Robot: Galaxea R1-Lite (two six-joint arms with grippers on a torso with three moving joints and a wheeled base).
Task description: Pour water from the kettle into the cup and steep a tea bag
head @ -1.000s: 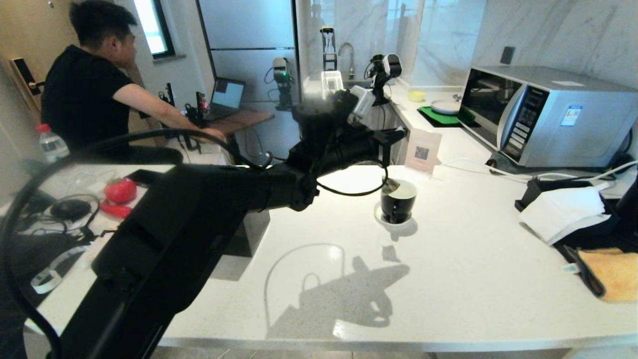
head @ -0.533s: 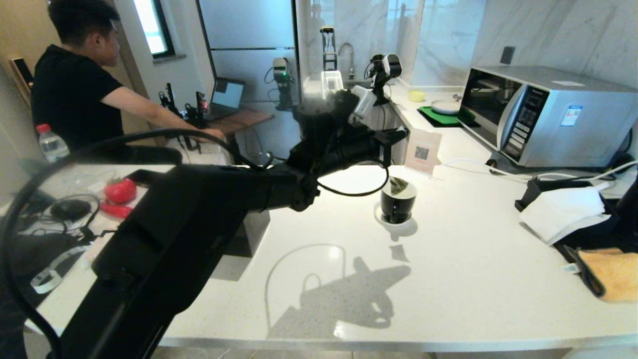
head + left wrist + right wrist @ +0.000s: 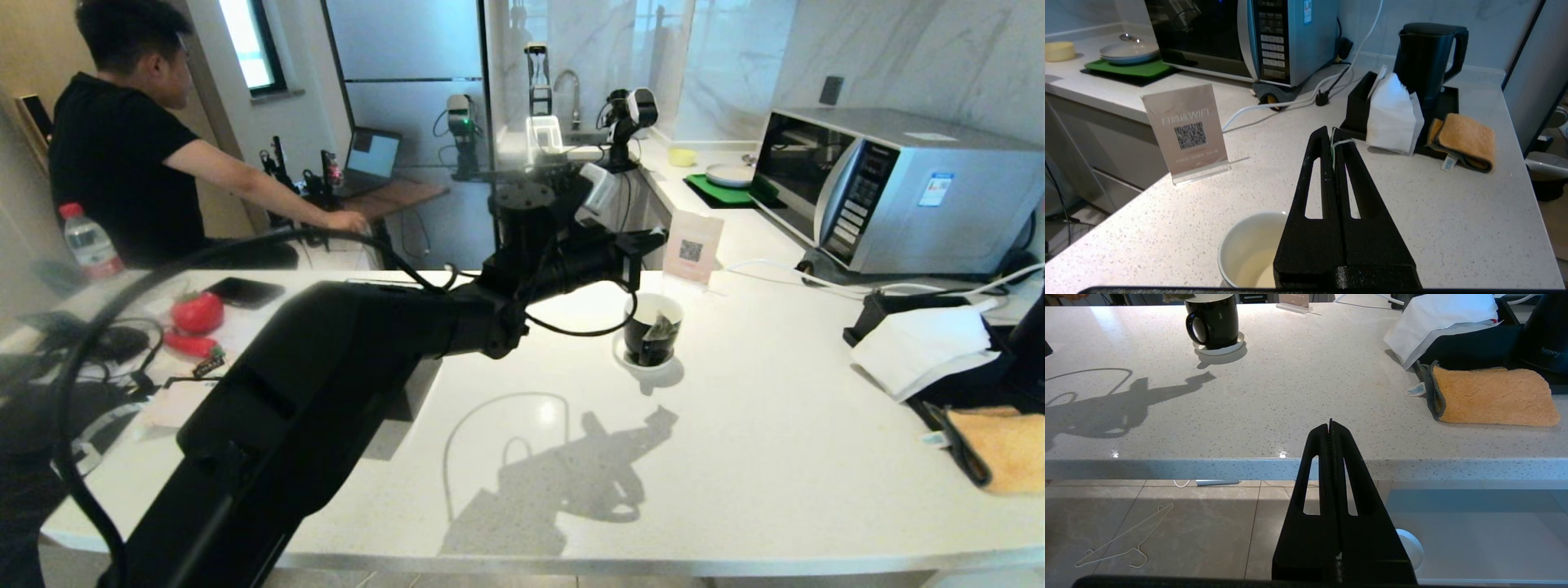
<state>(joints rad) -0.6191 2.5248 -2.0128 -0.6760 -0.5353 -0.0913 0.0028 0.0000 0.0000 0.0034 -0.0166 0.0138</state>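
Left gripper (image 3: 1333, 136) hangs right over the cup (image 3: 652, 327), jaws clenched on the thin white string (image 3: 1340, 142) of the tea bag (image 3: 661, 327). The bag dangles just outside the mug, long axis roughly vertical, tilted a bit. The cup stands upright on its saucer (image 3: 633, 361) on the counter (image 3: 735, 457), handle toward 6 o'clock. The kettle (image 3: 1425, 57) stands upright on the tray (image 3: 1447, 102), far from the cup around 3 o'clock. Right gripper (image 3: 1331, 426) sits off the counter edge, jaws pressed together, nothing in them.
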